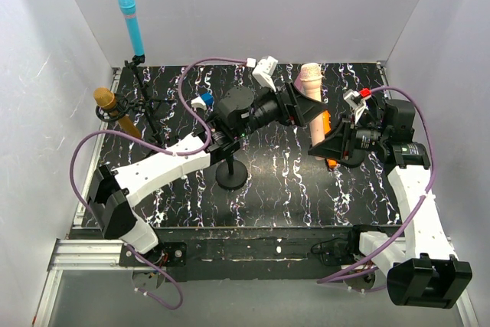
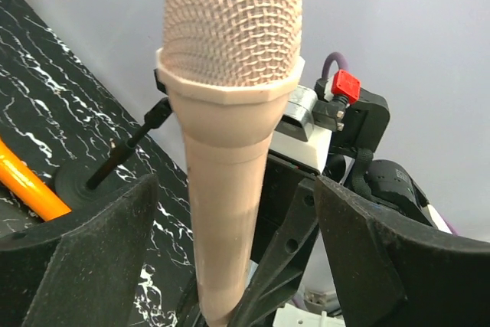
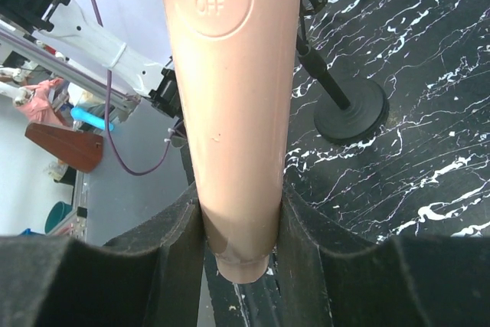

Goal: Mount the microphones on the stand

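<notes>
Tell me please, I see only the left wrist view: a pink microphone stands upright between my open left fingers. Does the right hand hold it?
Observer: Yes. In the right wrist view the right hand is shut on the lower end of the pink microphone.
Operator: How many microphones are mounted already?
Observer: Two on the stand, seen from the top view: the blue microphone upright, the gold microphone tilted below it.
Operator: Where is the rest of the orange one?
Observer: The orange microphone lies beneath the right hand, mostly hidden.

bright, even lighting; soft shadows, sharp focus.
</notes>
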Robot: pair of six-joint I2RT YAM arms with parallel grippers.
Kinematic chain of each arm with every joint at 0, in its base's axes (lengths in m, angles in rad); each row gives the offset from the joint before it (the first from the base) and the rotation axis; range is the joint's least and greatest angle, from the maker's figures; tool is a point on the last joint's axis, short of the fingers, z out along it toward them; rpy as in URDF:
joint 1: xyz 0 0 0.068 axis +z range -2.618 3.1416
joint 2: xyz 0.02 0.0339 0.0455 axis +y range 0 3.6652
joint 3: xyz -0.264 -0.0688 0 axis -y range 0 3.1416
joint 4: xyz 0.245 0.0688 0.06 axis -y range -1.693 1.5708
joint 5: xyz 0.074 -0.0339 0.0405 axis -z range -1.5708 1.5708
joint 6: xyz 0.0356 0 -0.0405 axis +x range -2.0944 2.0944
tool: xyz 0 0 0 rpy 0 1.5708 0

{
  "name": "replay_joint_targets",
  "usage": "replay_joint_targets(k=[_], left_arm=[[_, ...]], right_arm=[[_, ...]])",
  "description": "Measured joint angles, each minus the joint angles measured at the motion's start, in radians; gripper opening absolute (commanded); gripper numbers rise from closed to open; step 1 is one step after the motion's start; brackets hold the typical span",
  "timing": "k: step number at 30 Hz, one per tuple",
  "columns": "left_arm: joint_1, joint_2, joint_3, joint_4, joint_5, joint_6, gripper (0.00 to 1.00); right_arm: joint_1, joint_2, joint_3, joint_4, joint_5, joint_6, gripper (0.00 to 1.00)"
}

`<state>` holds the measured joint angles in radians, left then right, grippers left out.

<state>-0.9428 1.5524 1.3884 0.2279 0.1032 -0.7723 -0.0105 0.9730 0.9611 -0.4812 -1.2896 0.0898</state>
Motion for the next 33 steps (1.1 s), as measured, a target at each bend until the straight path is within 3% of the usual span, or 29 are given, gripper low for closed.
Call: replay_joint_targets(k=[4, 6, 8, 10, 11, 14, 15, 17, 25, 33], left_arm=[[-0.002, 0.018, 0.021, -0.004, 0.041, -0.006, 0.65], [-0.002, 0.029, 0.027, -0.007, 0.052, -0.009, 0.48], [-0.002, 0.041, 0.037, -0.013, 0.062, -0.010, 0.18], [-0.002, 0.051, 0.045, -0.021, 0.067, 0.008, 0.02], [0.000, 0.054, 0.045, -0.023, 0.069, 0.010, 0.00], [0.001, 0.058, 0.045, -0.019, 0.077, 0.014, 0.00], [0.002, 0.058, 0.045, -0.017, 0.077, 0.014, 0.00], [0.001, 0.058, 0.041, -0.004, 0.079, 0.017, 0.00], [0.001, 0.042, -0.080, 0.122, 0.045, -0.011, 0.00], [0.001, 0.024, -0.114, 0.214, -0.015, -0.024, 0.00]], right_arm=[[0.001, 0.000, 0.010, -0.042, 0.006, -0.040, 0.01], [0.003, 0.000, 0.012, -0.056, 0.008, -0.061, 0.01], [0.004, 0.000, 0.012, -0.072, 0.011, -0.076, 0.01], [0.005, -0.001, 0.013, -0.085, 0.015, -0.087, 0.01], [0.004, -0.001, 0.013, -0.091, 0.020, -0.087, 0.06], [0.005, -0.003, 0.013, -0.104, 0.034, -0.093, 0.51], [0.005, -0.005, 0.013, -0.104, 0.037, -0.094, 0.59], [0.005, -0.010, 0.014, -0.105, 0.048, -0.097, 0.65], [0.026, 0.050, 0.111, -0.097, 0.052, -0.087, 0.68], [0.055, 0.109, 0.136, -0.034, 0.029, 0.005, 0.61]])
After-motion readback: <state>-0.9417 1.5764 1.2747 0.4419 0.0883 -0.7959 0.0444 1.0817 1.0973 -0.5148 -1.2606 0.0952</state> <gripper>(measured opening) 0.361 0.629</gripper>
